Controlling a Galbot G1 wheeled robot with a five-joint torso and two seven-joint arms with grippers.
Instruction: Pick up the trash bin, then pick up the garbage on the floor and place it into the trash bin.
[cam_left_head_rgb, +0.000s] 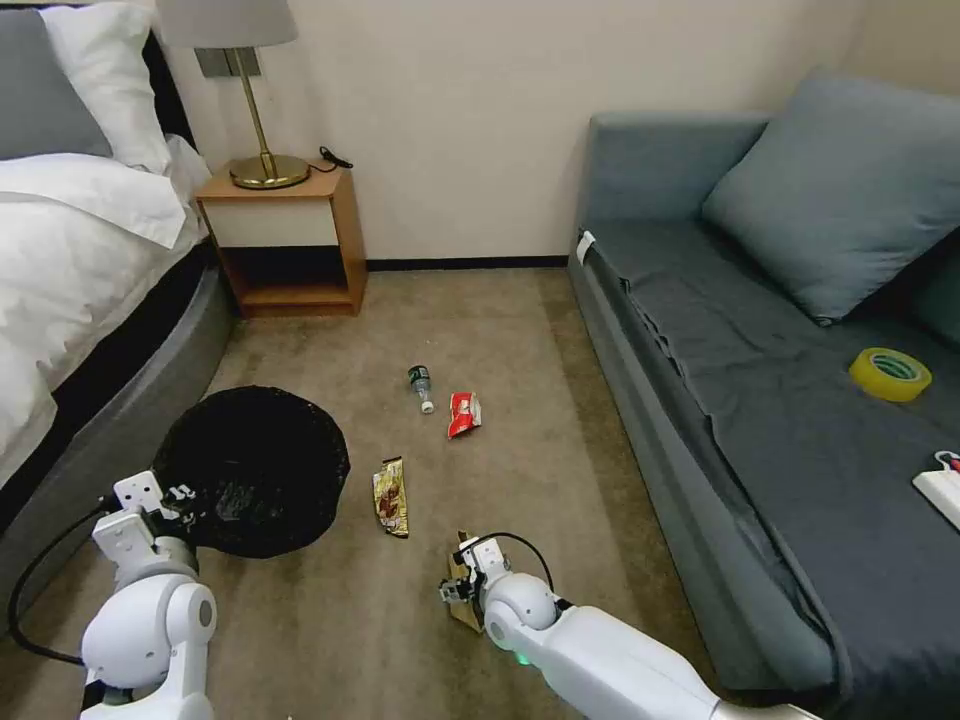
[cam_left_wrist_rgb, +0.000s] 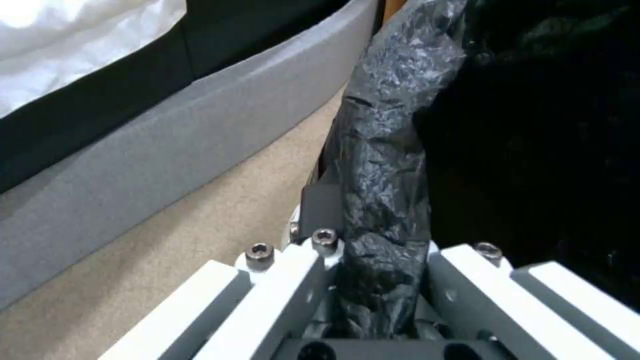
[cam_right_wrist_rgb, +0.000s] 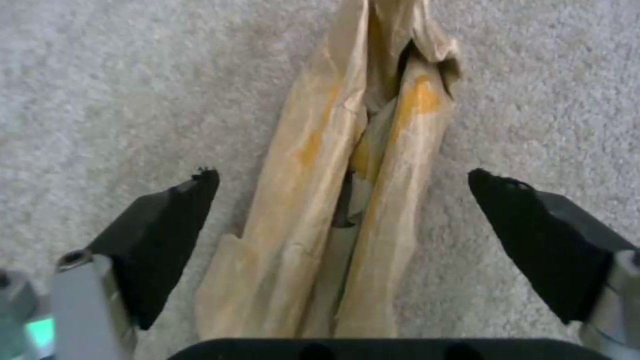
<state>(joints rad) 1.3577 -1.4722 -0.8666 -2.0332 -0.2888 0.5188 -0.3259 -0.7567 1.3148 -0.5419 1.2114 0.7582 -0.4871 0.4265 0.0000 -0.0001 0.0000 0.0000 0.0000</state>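
Note:
The trash bin (cam_left_head_rgb: 250, 470), lined with a crinkly black bag, is at the left beside the bed. My left gripper (cam_left_head_rgb: 185, 500) is shut on its near rim, and the left wrist view shows the folded bag rim (cam_left_wrist_rgb: 383, 165) pinched in the left gripper (cam_left_wrist_rgb: 380, 225). Garbage lies on the carpet: a mini bottle (cam_left_head_rgb: 421, 386), a red wrapper (cam_left_head_rgb: 463, 413), a yellow-dark wrapper (cam_left_head_rgb: 391, 496) and a brown paper packet (cam_left_head_rgb: 464, 608). My right gripper (cam_left_head_rgb: 455, 585) hangs low over the packet (cam_right_wrist_rgb: 347, 200). In the right wrist view the right gripper (cam_right_wrist_rgb: 343, 180) is open, one finger on each side of the packet.
A bed (cam_left_head_rgb: 90, 260) with a grey base runs along the left. A wooden nightstand (cam_left_head_rgb: 285, 240) with a lamp stands at the back. A grey sofa (cam_left_head_rgb: 760, 400) at the right carries a yellow tape roll (cam_left_head_rgb: 889, 373) and a white box (cam_left_head_rgb: 942, 487).

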